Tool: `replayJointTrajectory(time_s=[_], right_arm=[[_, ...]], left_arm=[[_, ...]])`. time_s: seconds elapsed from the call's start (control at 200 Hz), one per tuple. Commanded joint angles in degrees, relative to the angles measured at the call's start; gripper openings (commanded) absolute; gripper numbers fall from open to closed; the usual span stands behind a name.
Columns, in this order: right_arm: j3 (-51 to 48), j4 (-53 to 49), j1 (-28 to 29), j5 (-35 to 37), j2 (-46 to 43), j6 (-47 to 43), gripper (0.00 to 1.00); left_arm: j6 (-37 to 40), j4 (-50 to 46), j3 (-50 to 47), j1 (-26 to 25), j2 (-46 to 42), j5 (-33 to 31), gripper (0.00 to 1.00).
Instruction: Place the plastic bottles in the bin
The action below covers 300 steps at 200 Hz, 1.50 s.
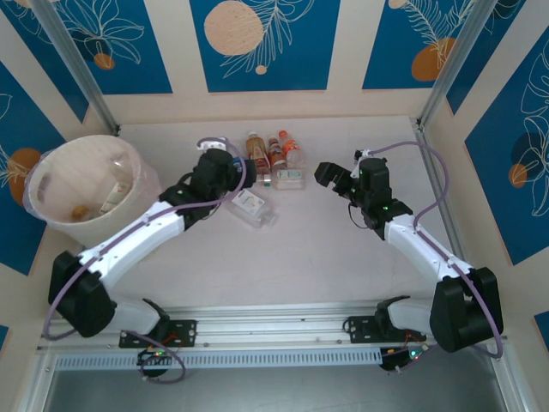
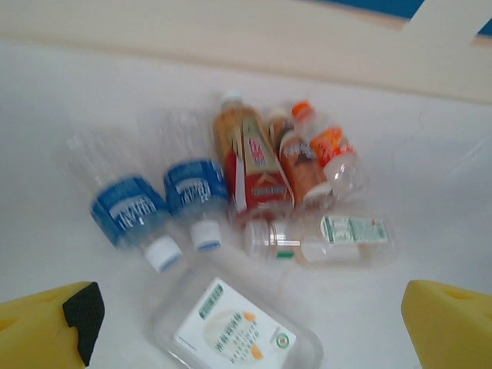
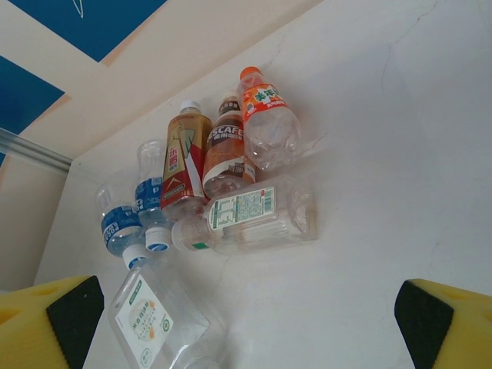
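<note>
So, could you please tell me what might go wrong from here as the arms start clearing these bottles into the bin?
1. The bottles lie packed together and touching, so the open left tool may pinch two or knock neighbours away.
2. They lie on their sides; the clear round ones could roll or slip out of a grasp.
3. The open right tool faces the same pile, so the two tools might clash.
</note>
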Motion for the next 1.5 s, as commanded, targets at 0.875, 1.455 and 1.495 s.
replayJointTrajectory(time_s=[0.875,1.455,1.495], right_arm=[[-0.02,-6.33,-0.75,1.49,-5.94,-1.89,1.00],[0.31,-9.45,-1.28,4.03,-10.49,-3.35,1.00],[0.49,-9.68,-1.31,4.03,-10.60,-3.34,1.00]], left_arm=[[-17.48,-18.25,35.22,19.79,41.32,-2.93,0.93],[-18.53,-15.56,37.30,20.07,50.78,2.78,0.72],[-18.55,-15.36,36.97,20.07,50.64,2.53,0.69]])
